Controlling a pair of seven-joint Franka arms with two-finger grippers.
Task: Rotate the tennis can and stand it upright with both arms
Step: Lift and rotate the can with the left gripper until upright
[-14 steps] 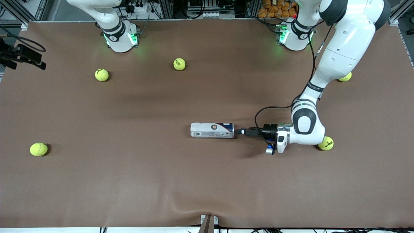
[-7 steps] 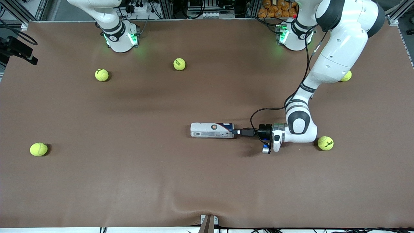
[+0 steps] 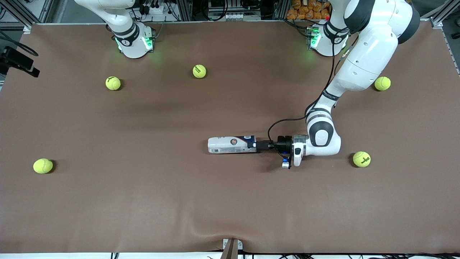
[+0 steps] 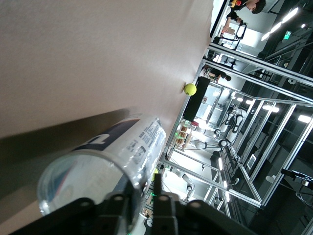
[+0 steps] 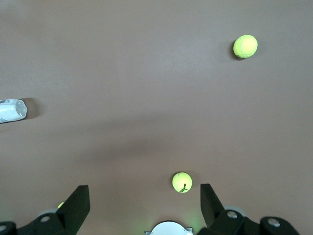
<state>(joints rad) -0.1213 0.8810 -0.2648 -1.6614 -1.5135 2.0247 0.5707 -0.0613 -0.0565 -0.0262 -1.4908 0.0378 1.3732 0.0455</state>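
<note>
The tennis can point(image 3: 232, 144) lies on its side near the table's middle, its silvery-rimmed end toward the left arm's end. My left gripper point(image 3: 259, 145) is low at that end, held level, and is shut on the can's rim. In the left wrist view the can point(image 4: 105, 156) fills the foreground and its wall passes between the closed fingers of my left gripper point(image 4: 144, 193). My right gripper point(image 5: 143, 196) is open and empty, high over the right arm's end of the table. Its dark hand point(image 3: 19, 63) shows at the front view's edge. It sees the can's closed end point(image 5: 12, 110).
Several tennis balls lie on the brown table. Two point(image 3: 113, 83) point(image 3: 199, 71) are near the right arm's base. One point(image 3: 43, 166) is at the right arm's end. One point(image 3: 361, 159) is beside the left arm's wrist and one point(image 3: 382, 83) is near its elbow.
My left gripper has moved in onto the can's rim end. The can has shifted a little toward the right arm's end and tilted slightly. The right hand has drifted outward.
</note>
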